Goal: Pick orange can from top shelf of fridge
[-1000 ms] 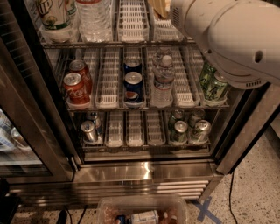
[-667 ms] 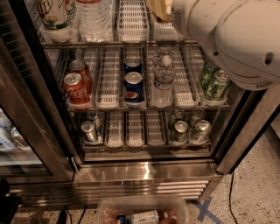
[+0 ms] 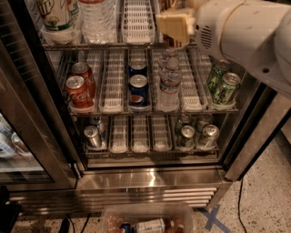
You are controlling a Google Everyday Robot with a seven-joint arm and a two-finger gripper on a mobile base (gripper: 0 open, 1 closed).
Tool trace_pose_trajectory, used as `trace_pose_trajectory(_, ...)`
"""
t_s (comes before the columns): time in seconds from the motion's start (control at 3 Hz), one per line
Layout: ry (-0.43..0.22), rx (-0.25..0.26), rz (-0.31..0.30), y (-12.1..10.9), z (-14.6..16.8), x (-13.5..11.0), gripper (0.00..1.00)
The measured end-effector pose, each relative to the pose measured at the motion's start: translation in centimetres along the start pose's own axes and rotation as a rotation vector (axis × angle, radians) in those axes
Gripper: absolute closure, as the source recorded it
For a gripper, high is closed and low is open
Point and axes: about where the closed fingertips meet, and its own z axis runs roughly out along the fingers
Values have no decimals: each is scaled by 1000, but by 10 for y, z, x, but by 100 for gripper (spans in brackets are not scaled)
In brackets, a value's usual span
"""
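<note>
The tall stainless steel drinks fridge [image 3: 150,179] stands open; a bulky white robot arm [image 3: 245,32] reaches in from the right; its tan pincer [image 3: 175,28] sits at the front of the top wire shelf with white slotted trays [image 3: 136,22], right of centre; whether it is apart or together I cannot tell; the coppery orange striped can [image 3: 169,4] shows above and below the pincer on that shelf; a clear plastic water bottle [image 3: 97,18] stands to the left; one rack below are red Coca-Cola cans [image 3: 78,91] left and green cans [image 3: 223,84] right
</note>
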Motion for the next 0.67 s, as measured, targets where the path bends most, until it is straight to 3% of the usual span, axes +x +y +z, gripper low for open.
trace_pose_trajectory(0.33, 47, -86, -30, 1, -23, 8, 100)
trace_pose_trajectory(0.67, 74, -160, -39, 22, -26, 14, 100)
